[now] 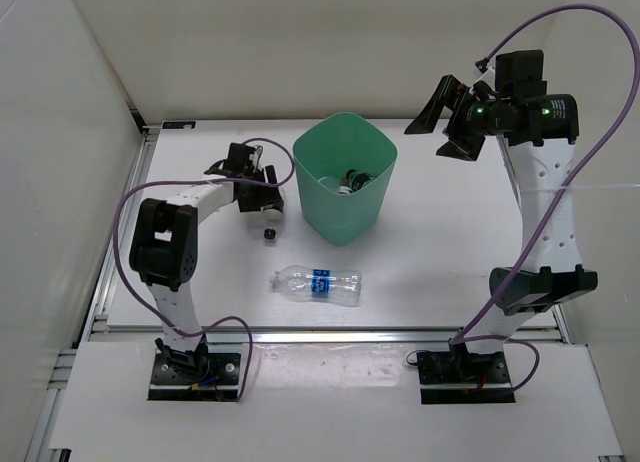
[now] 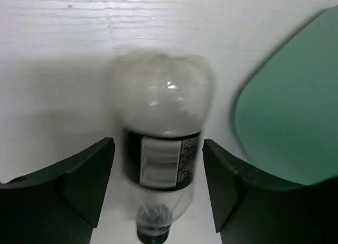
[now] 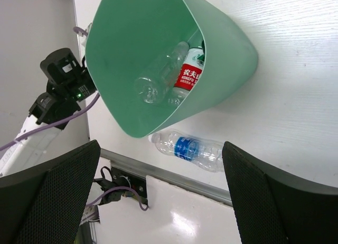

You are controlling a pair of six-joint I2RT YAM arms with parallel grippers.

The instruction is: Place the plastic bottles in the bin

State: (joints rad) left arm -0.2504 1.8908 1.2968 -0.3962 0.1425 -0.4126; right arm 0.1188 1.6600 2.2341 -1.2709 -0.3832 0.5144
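I read the bin (image 1: 340, 218) upright holding a red-labelled bottle (image 3: 188, 75) and an unlabelled bottle (image 3: 158, 78), the right gripper (image 1: 446, 126) raised beside it, fingers spread and empty, the left gripper (image 2: 158, 144) spread astride a black-labelled bottle (image 2: 161, 165) lying left of the bin, and a blue-labelled bottle (image 1: 318, 283) lying nearer the bases.

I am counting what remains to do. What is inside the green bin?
In the bin lie an unlabelled clear bottle and a red-labelled bottle. Anything beneath them is covered.
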